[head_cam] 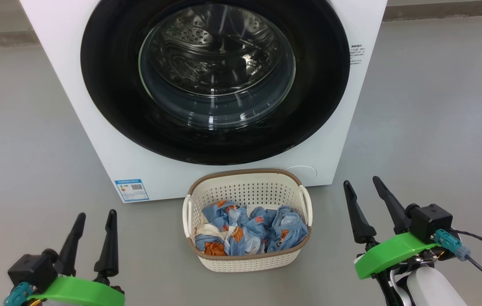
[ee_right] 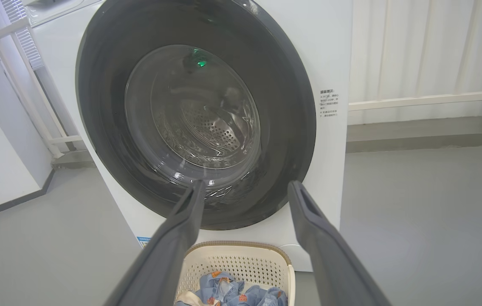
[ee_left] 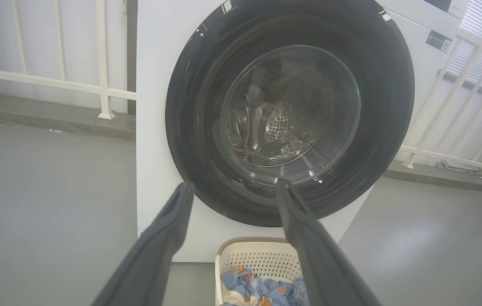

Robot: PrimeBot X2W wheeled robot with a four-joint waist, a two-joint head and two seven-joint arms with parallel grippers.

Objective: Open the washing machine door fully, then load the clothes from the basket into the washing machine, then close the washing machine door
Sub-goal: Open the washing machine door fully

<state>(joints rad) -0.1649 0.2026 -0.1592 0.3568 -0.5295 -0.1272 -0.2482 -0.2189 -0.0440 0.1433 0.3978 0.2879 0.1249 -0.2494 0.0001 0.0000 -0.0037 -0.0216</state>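
The white washing machine (head_cam: 75,106) stands straight ahead with its round black-rimmed door (head_cam: 109,106) shut flat against the front; the steel drum shows through the glass. The cream basket (head_cam: 249,259) sits on the floor just in front of it, holding crumpled light blue clothes (head_cam: 249,231) with orange patches. My left gripper (head_cam: 96,219) hovers open at the lower left, well left of the basket. At the lower right my right gripper (head_cam: 362,185) is open too, right of the basket. Both wrist views look at the door (ee_left: 190,127) (ee_right: 291,127) and the basket (ee_left: 262,257) (ee_right: 228,261) between empty fingers.
Grey floor (head_cam: 436,106) spreads on both sides of the machine. A blue sticker (head_cam: 131,189) marks the machine's lower left corner. White railings (ee_left: 54,83) (ee_right: 427,102) and a low kerb run behind the machine.
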